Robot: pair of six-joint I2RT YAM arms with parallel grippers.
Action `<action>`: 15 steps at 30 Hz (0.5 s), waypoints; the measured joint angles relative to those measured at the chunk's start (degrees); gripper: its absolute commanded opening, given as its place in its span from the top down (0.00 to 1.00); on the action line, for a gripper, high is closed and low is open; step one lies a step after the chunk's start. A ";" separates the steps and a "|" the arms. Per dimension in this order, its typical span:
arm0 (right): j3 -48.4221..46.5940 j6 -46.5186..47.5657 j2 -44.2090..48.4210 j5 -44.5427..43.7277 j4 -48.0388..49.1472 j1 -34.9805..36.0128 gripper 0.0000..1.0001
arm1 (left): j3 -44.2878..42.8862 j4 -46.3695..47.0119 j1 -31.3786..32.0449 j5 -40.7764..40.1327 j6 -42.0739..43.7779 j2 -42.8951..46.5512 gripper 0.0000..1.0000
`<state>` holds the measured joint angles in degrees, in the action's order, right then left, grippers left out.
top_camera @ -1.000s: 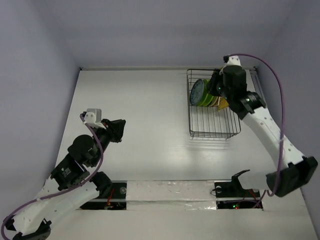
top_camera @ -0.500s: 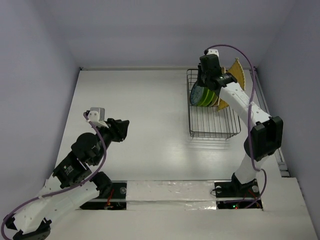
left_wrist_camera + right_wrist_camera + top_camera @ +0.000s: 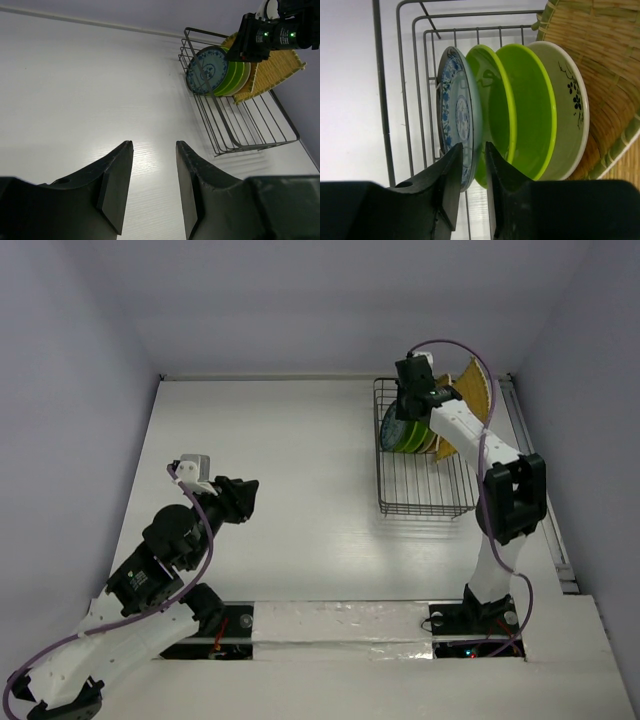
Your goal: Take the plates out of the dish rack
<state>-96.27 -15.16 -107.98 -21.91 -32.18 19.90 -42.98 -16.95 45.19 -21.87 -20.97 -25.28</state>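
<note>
The grey wire dish rack stands at the table's far right. Upright in its far end stand a teal patterned plate, two lime-green plates, a cream plate with a dark mark and a woven straw tray plate. My right gripper hovers over the plates, open by a narrow gap, with the teal plate's rim between its fingers. My left gripper is open over bare table at the left, nothing between its fingers, well apart from the rack.
White walls close the table at the back and both sides. The rack's near half holds no plates. A rail runs along the table's right edge beside the rack.
My right arm has swung from the rack's right side to above the plates, jaws now around the teal plate's rim. My left gripper has opened and shifted slightly.
</note>
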 measured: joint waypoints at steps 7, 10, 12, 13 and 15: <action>-0.46 -0.02 -2.97 -0.39 -0.07 -0.13 0.82 | 0.00 0.02 -0.87 0.39 0.15 -0.07 0.63; -0.50 0.02 -3.17 -1.18 -0.15 -0.33 0.89 | 0.00 0.02 -1.46 0.50 0.15 -0.07 0.63; -0.90 0.24 -3.17 -2.10 -0.42 -0.33 0.92 | 0.00 0.07 -1.75 0.70 0.15 -0.07 0.63; -1.11 0.22 -3.17 -2.38 -0.72 -0.35 0.93 | 0.02 0.07 -1.92 0.83 0.15 -0.07 0.63; -1.46 0.37 -3.17 -2.89 -1.05 -0.35 0.95 | 0.02 0.13 -2.21 0.90 0.20 -0.07 0.63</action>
<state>-97.73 -14.79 -111.15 -24.80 -33.23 19.55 -42.96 -16.82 42.98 -20.97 -20.78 -25.34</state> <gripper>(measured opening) 0.144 0.371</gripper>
